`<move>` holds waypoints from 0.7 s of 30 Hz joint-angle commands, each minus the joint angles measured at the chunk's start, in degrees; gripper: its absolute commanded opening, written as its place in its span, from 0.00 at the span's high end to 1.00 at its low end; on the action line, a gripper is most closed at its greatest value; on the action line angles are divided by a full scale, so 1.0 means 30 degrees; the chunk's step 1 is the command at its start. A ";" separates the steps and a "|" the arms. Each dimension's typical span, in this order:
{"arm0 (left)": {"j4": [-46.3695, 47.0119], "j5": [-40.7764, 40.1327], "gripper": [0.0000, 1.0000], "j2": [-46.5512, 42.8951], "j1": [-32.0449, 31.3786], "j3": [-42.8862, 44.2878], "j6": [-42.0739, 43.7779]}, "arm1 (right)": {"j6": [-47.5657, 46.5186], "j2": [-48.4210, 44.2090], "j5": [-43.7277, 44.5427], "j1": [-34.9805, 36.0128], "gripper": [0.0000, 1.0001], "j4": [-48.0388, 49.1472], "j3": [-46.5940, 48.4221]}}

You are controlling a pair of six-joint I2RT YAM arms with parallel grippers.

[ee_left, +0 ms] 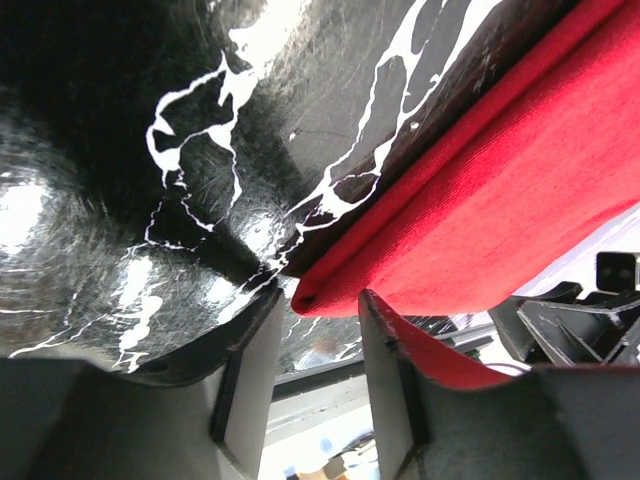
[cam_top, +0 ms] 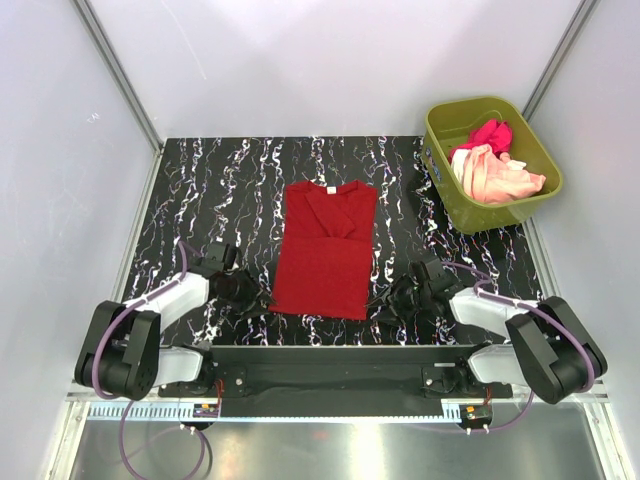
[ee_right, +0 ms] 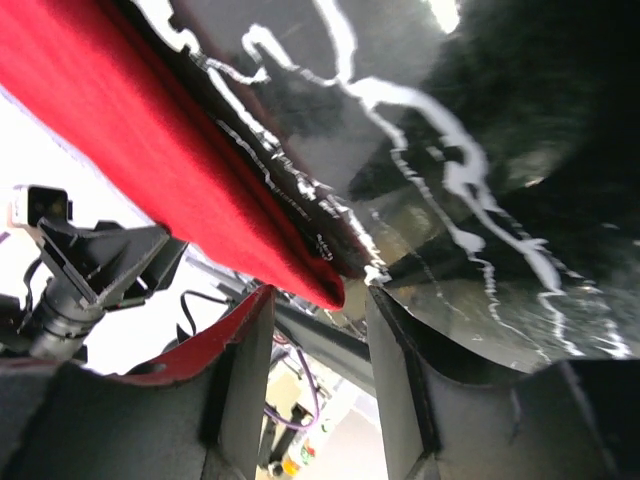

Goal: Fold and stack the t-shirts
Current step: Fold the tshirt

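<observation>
item 1, red shirt (cam_top: 325, 255): lies flat at the middle of the table (cam_top: 200, 180), which is black with white marbling. collar toward 12 o'clock, hem folded up to the chest, folded edge toward 6 o'clock. both sleeves are folded inward across the chest, leaving a long narrow panel. the panel is tilted a little, with the folded edge drifting toward 7 o'clock.

item 2, left gripper (ee_left: 320, 298): low over the table at the red shirt's 7 o'clock corner. jaws stand apart with a clear gap. the pointed tip of the folded edge's corner sits at the mouth of that gap, not pinched. a strip of red runs along the outer side of one jaw; i cannot tell whether it is cloth or a reflection.

item 3, right gripper (ee_right: 320, 292): low over the table at the red shirt's 5 o'clock corner. jaws are parted and nothing is clamped. the folded edge's corner ends just at the gap's mouth. one jaw shows the same red strip, equally unclear.

item 4, tub (cam_top: 490, 212): olive-green, at the table's 2 o'clock corner, well apart from the red shirt.

item 5, pink shirt (cam_top: 488, 133): crumpled and unfolded inside the tub, toward its 12 o'clock end.

item 6, peach shirt (cam_top: 500, 180): crumpled inside the tub on the 5 o'clock side. it touches the pink shirt, and one fold reaches the rim.
</observation>
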 commanded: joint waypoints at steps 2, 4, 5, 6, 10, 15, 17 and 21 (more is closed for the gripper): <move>-0.0473 -0.2777 0.60 0.0968 -0.0138 -0.1119 0.0050 | 0.0579 -0.0051 0.1261 0.0130 0.50 -0.0221 -0.0130; -0.0385 -0.2778 0.65 0.1084 -0.0138 -0.1119 0.0078 | 0.0289 0.0649 0.0911 0.0130 0.50 -0.0509 0.0103; -0.0327 -0.2777 0.67 0.1172 -0.0138 -0.1061 0.0136 | 0.0141 0.0857 0.0851 0.0362 0.50 -0.0917 0.0453; -0.0326 -0.2661 0.69 0.1318 -0.0138 -0.1003 0.0166 | -0.0063 0.1236 0.0821 0.0539 0.50 -0.1066 0.0601; -0.0384 -0.2689 0.81 0.1320 -0.0138 -0.0914 0.0487 | -0.0095 0.2234 0.0090 0.1271 0.48 -0.0891 0.0603; -0.0443 -0.2661 0.91 0.0939 -0.0138 -0.1031 0.0606 | 0.0492 0.2353 0.0439 0.1712 0.43 -0.0335 0.0221; -0.0501 -0.2630 0.95 0.0910 -0.0138 -0.1060 0.0693 | 0.0491 0.2353 0.0994 0.1712 0.43 -0.0423 0.0397; -0.0531 -0.2456 1.00 0.0763 -0.0138 -0.1119 0.0694 | 0.0842 0.3170 0.1670 0.1712 0.45 0.0162 0.0486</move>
